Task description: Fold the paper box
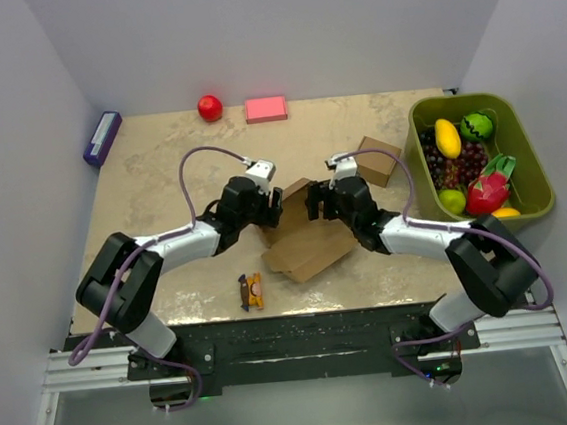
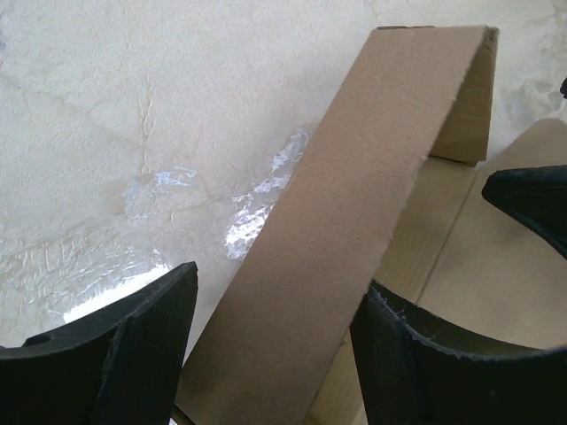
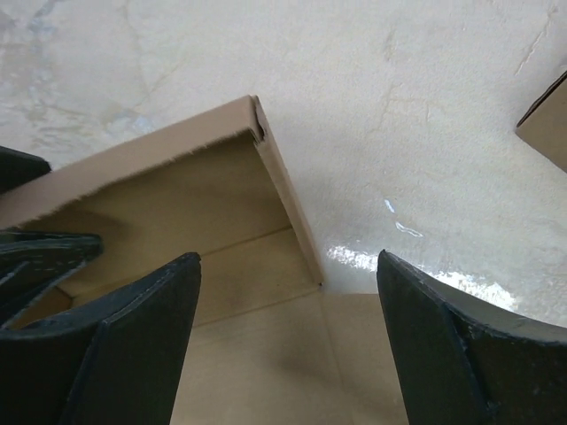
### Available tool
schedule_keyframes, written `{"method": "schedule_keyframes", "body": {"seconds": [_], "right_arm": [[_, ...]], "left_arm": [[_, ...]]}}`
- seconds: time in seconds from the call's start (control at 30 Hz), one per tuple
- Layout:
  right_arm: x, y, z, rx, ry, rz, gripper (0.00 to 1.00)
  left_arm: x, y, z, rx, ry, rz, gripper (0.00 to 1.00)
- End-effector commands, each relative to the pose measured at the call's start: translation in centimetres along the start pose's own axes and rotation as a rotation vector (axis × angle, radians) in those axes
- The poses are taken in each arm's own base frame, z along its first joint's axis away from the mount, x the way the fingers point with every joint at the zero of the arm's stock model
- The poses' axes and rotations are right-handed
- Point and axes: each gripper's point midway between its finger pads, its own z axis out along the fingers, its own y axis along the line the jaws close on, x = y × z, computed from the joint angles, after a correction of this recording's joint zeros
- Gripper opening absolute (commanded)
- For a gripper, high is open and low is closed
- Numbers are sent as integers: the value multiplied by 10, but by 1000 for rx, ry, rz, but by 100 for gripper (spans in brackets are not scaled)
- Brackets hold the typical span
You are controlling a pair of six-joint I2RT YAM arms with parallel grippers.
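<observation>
Two pincers faced each other over the paper box (image 1: 306, 255), and both stood wide apart, clamped on nothing. The left pincer (image 1: 277, 205) had its fingers (image 2: 133, 354) either side of a raised brown flap (image 2: 354, 195), which ran up between them and folded over at its far end. The flap looked close against the right-hand finger, though I could not tell whether they touched. The right pincer (image 1: 314, 202) straddled the opposite upright wall (image 3: 283, 190) at its corner, with neither finger on the card. The box's flat panels lay on the bench (image 1: 159, 174) just below both pincers and nearer than them, with the walls only partly up. Each wrist view caught a dark fingertip of the other pincer just across the card.

Just behind the right pincer sat a small cube-like cardboard box (image 1: 380, 159). Further out to that pincer's right stood the green bin (image 1: 520, 134), and it was well loaded. It held a yellow fruit (image 1: 447, 137), a round green melon (image 1: 476, 126), dark grapes (image 1: 457, 164), a pink dragon fruit (image 1: 489, 191), a green apple (image 1: 451, 200) and something yellow-orange (image 1: 506, 212) at the near edge.

Well beyond the left pincer, by the back wall, lay a red ball (image 1: 210, 107) and a pink block (image 1: 266, 109). A purple case (image 1: 103, 137) sat far off to its left. Nearer than that pincer lay a small orange-and-brown item (image 1: 254, 292), too small to make out.
</observation>
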Motion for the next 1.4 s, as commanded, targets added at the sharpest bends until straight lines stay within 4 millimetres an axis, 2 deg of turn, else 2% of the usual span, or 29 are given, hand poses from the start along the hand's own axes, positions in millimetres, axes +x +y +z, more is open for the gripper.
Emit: {"method": "schedule_keyframes", "body": {"seconds": [0.0, 0.1, 0.33, 0.5, 0.7, 0.73, 0.83, 0.87, 1.07, 1.37], "right_arm": [[-20, 5, -15, -6, 2, 54, 84], [-36, 9, -18, -5, -22, 81, 84], [-51, 9, -23, 31, -41, 189, 84], [-68, 5, -19, 49, -52, 237, 78], [-79, -5, -2, 8, -47, 288, 68], [-78, -10, 3, 11, -41, 297, 66], [-83, -8, 9, -16, -35, 300, 61], [-80, -6, 13, -25, -20, 298, 60], [-80, -6, 24, -37, -5, 303, 56], [-63, -10, 34, -26, 41, 309, 47]], "left_arm": [[-36, -19, -11, 66, -101, 42, 71], [-36, -28, -14, 84, -117, 72, 70], [-38, -54, -28, 138, -151, 132, 72], [-54, -49, -37, 98, -184, 109, 75], [-69, -48, -42, 80, -201, 84, 76], [-69, -47, -42, 80, -197, 84, 76], [-72, -44, -37, 64, -183, 68, 76], [-72, -44, -36, 64, -180, 63, 75], [-79, -39, -30, 53, -188, 29, 73], [-60, -40, -18, 68, -133, 33, 67]]}}
